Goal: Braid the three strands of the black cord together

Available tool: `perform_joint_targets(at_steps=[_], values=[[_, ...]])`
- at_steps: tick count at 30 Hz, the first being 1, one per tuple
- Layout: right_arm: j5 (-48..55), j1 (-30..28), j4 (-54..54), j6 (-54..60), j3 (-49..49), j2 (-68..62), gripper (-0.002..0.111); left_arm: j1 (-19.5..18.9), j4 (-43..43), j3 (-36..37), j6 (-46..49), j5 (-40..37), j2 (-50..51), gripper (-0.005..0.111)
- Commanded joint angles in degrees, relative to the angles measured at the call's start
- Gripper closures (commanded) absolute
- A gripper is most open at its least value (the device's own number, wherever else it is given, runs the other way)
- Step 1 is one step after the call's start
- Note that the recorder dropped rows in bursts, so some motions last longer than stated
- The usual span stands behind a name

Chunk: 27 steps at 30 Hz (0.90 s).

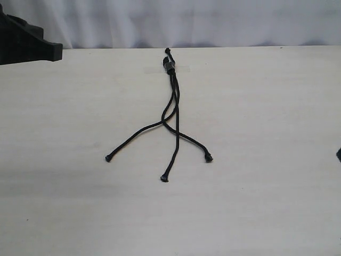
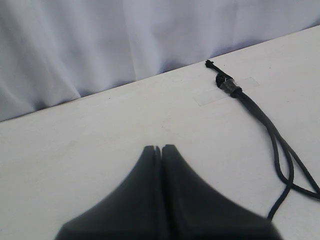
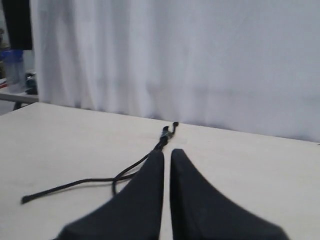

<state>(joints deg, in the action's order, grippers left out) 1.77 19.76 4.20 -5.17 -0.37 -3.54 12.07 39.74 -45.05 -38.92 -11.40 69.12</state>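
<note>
exterior view: the black cord [image 1: 171,90] lies on a pale table [image 1: 266,160], with nothing gripping it. its knotted end sits at 12 o'clock near the far edge, where a small clamp [image 1: 169,66] is held down under a strip of clear tape [image 1: 181,68]. from there the three strands [image 1: 176,104] run close together toward 6 o'clock, cross one another about midway, then fan out. one tip [image 1: 108,158] ends at 8 o'clock, the middle tip [image 1: 164,179] at 6 o'clock, and the third tip [image 1: 209,158] at 4 o'clock. the tips lie well apart from each other. a dark part of the left arm [image 1: 24,37] fills the corner at 10 o'clock, well away from the cord. a white curtain [image 1: 213,21] hangs behind the table.

left wrist view: the left gripper [image 2: 161,149] is clenched, its two black fingers [image 2: 150,170] pressed flat together with only a seam between them. it hovers over bare table, well apart from the cord. the taped clamp and the upper run of the strands lie off to one side, near the curtain's foot.

right wrist view: the right gripper [image 3: 167,153] is all but clenched, a thin slit showing between its fingers [image 3: 150,180]. the cord lies on the table beyond the tips, knotted end farthest. one strand trails away sideways. whether the tips touch the cord cannot be told.
</note>
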Motion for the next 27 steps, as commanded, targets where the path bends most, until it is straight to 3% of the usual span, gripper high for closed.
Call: perform_joint_targets(at_steps=[1,6,27], values=[[2.11,-8.07,-0.43,-0.01,0.37,3.54,0.104,-0.17,0.1,0.26,-0.4,0.16,-0.42,0.107],[5.18,-12.62,-0.43,-0.01,0.37,3.54,0.104,-0.17,0.1,0.26,-0.4,0.63,-0.42,0.107],[7.97,-12.88,-0.43,-0.01,0.37,3.54,0.104,-0.17,0.1,0.26,-0.4,0.63,-0.42,0.107]])
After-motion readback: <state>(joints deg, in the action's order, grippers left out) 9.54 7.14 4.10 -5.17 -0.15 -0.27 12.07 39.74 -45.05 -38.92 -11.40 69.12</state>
